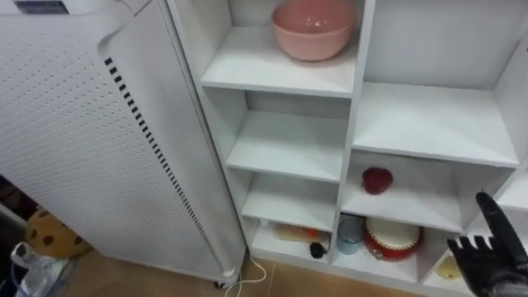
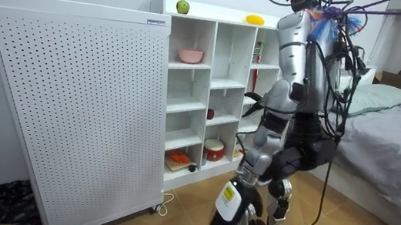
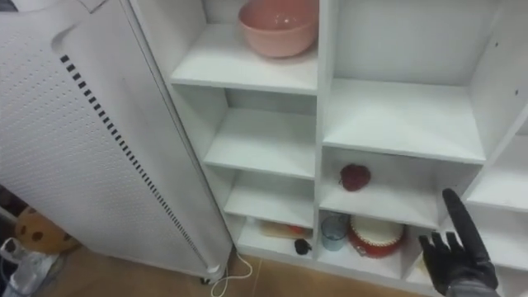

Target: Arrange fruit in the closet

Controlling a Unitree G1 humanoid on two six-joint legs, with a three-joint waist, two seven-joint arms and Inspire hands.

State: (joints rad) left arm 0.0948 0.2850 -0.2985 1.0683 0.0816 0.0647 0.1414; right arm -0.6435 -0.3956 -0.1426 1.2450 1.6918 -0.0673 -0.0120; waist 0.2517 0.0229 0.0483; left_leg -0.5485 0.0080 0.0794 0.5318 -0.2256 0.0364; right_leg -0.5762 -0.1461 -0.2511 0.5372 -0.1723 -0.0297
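A white closet of open shelves (image 1: 289, 144) stands before me. A dark red fruit (image 1: 377, 180) lies on a middle shelf, also seen in the room view (image 2: 210, 114). On the closet's top sit a green apple (image 2: 182, 7) and a yellow fruit (image 2: 254, 19). My right hand (image 1: 487, 256) is raised at the lower right, open and holding nothing, below and right of the red fruit. Just beside it lies something yellow (image 1: 450, 268) in the bottom compartment. My left hand (image 2: 234, 210) hangs low near the floor.
A pink bowl (image 1: 314, 29) sits on an upper shelf. The bottom shelf holds a red round pot with a pale lid (image 1: 392, 237), a bluish cup (image 1: 350, 233) and small items. A tall white perforated panel (image 1: 91, 140) stands left; a bed (image 2: 398, 146) is right.
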